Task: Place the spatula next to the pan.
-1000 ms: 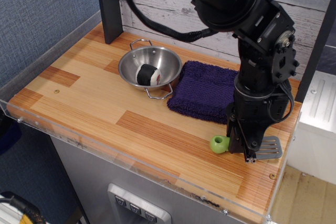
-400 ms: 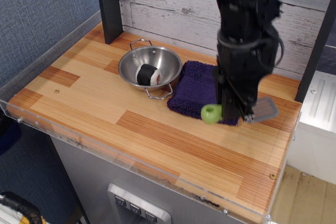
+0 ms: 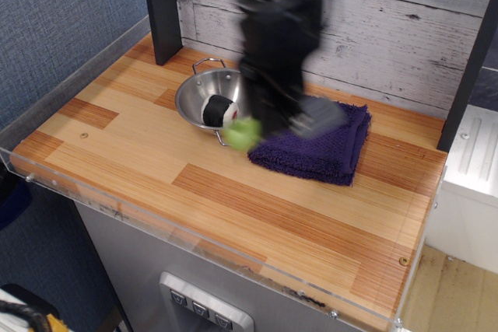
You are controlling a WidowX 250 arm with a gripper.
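Observation:
My gripper (image 3: 274,124) is blurred by motion and hangs above the near right rim of the pan and the left edge of the purple cloth. It is shut on the spatula (image 3: 243,133), whose lime-green handle sticks out to the left and whose grey blade (image 3: 319,119) sticks out to the right, held level above the table. The pan (image 3: 196,96) is a shiny steel bowl with two wire loop handles at the back left of the table. A black-and-white sushi roll (image 3: 218,110) lies in it.
A folded purple cloth (image 3: 327,147) lies right of the pan. A dark post (image 3: 161,5) stands behind the pan at the back wall. The wooden tabletop (image 3: 233,200) has a clear raised lip along its front edge.
My gripper lifted the spatula off the table at the front right and carried it left and back, over the purple cloth, to the pan's right side.

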